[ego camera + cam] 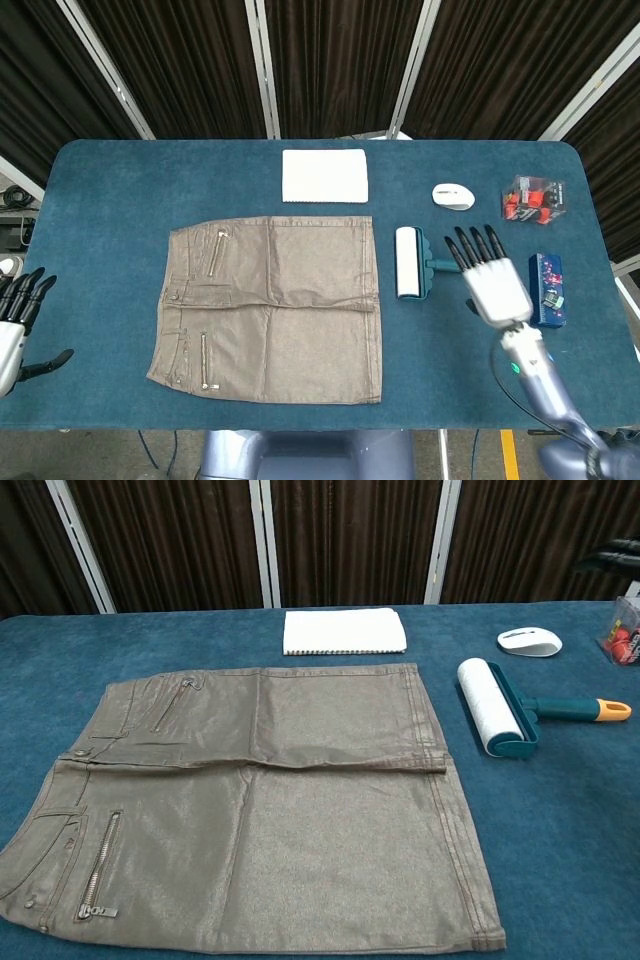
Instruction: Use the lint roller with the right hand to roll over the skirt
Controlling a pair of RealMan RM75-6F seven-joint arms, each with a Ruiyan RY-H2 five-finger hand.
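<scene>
A taupe skirt (pixel 270 307) (pixel 260 800) lies flat in the middle of the blue table (pixel 120 190). Just right of it rests the lint roller (pixel 409 262) (pixel 492 706), a white roll in a teal frame with an orange-tipped handle (pixel 590 709) pointing right. My right hand (pixel 490 272) hovers open above the table, right of the roller, fingers straight and apart, holding nothing; it covers the handle's end in the head view. The chest view shows only its fingertips, at the top right edge. My left hand (pixel 18 318) stays open off the table's left edge.
A white spiral notebook lies behind the skirt. A white mouse (pixel 453 195) (pixel 529 641), a clear box of red items (pixel 533 196) and a dark blue box (pixel 547 288) sit at the right.
</scene>
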